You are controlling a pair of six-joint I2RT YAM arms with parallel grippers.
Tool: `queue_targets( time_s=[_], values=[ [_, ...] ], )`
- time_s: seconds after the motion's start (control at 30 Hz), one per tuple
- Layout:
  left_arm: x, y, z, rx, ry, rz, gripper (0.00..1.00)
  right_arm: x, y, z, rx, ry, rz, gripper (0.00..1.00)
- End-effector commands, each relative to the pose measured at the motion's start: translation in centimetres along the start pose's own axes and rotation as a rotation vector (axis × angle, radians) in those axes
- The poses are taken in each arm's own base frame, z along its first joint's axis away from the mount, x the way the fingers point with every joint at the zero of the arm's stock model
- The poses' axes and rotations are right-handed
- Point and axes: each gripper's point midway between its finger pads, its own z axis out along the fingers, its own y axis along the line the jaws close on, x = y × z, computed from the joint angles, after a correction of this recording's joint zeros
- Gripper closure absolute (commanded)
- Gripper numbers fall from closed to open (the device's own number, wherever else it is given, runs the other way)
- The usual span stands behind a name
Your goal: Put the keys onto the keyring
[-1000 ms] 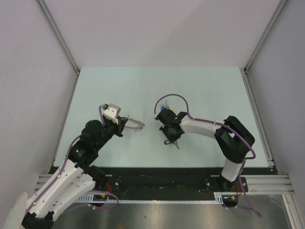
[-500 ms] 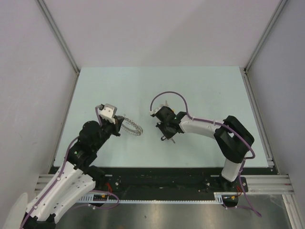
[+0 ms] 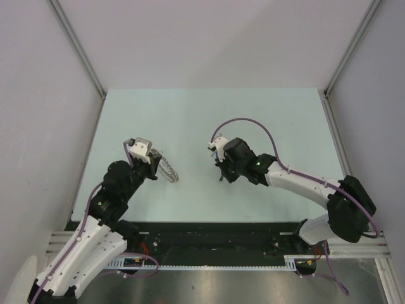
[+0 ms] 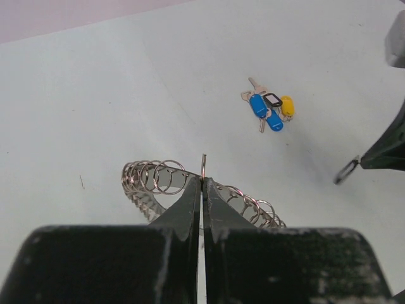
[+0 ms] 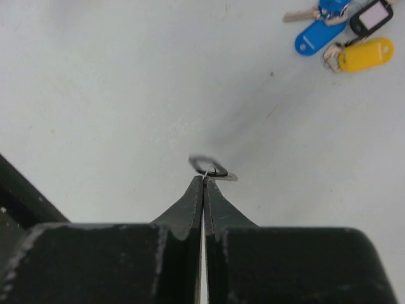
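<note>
My left gripper [image 4: 202, 180] is shut on the rim of the keyring [image 4: 158, 177], a silvery coil of small loops, and holds it above the table; it also shows in the top view [image 3: 168, 170]. My right gripper [image 5: 203, 179] is shut on a small metal key with a dark little ring [image 5: 212, 168], blurred, held above the table. The other keys [image 5: 354, 31], with blue, yellow and black-rimmed heads, lie on the table ahead and to its right. In the left wrist view the keys [image 4: 269, 107] lie beyond the keyring. In the top view the right wrist [image 3: 231, 158] mostly hides them.
The pale green table [image 3: 278, 120] is fenced by grey walls and metal rails [image 3: 342, 158]. The right gripper's dark fingertip [image 4: 383, 152], holding the little ring, enters the left wrist view at the right edge. The two grippers face each other, a short gap apart.
The right arm has swung its elbow out to the right and lifted the small key up. The left gripper has turned the keyring from pointing right to hanging down-right.
</note>
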Motion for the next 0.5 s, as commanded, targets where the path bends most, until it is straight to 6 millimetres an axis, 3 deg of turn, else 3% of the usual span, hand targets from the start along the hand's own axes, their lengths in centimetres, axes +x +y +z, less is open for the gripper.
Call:
queue_targets(
  time_s=[0.0,0.17,0.33,0.47],
  values=[
    [-1.8,0.2,0.1,0.008,-0.072,-0.004,0.99,1.1,0.9,-2.1,-0.086,-0.04,-0.006,1.0],
    [-2.0,0.5,0.1,0.008,-0.078,-0.014,1.0,1.9,1.3,-2.1,-0.132,-0.052,-0.021,1.0],
    [-2.1,0.1,0.0,0.036,-0.085,-0.017,1.0,1.8,2.6,0.7,-0.214,-0.055,-0.053,1.0],
    [-2.2,0.4,-0.2,0.025,-0.091,-0.015,1.0,0.2,3.4,2.5,-0.256,-0.123,-0.068,1.0]
  ],
)
